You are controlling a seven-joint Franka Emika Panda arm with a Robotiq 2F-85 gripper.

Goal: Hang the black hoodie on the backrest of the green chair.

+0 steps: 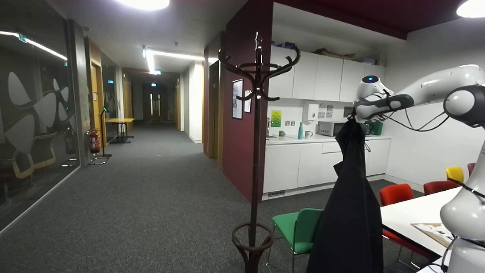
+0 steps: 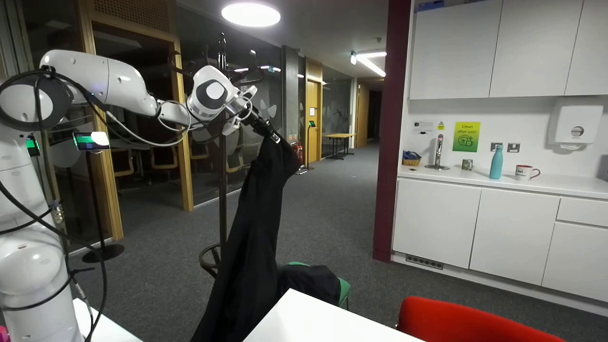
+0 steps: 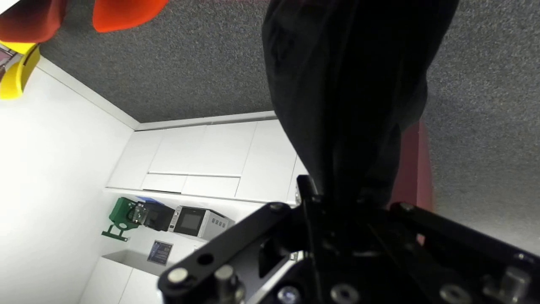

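Observation:
The black hoodie (image 1: pixel 348 204) hangs long and limp from my gripper (image 1: pixel 352 116). It also shows in an exterior view (image 2: pixel 256 223) and fills the upper middle of the wrist view (image 3: pixel 354 93). My gripper (image 2: pixel 271 134) is shut on the hoodie's top end; dark cloth hides the fingertips in the wrist view (image 3: pixel 346 196). The green chair (image 1: pixel 308 229) stands low beside the hanging hoodie, partly hidden by it. In an exterior view, black cloth covers much of the chair (image 2: pixel 345 290); I cannot tell whether it rests on the backrest. The chair does not show in the wrist view.
A dark coat stand (image 1: pixel 255 151) rises close to the chair. A white table (image 2: pixel 308 320) has its corner near the hoodie's lower part. A red chair (image 2: pixel 465 323) stands at that table. White kitchen cabinets (image 1: pixel 299 167) line the wall behind.

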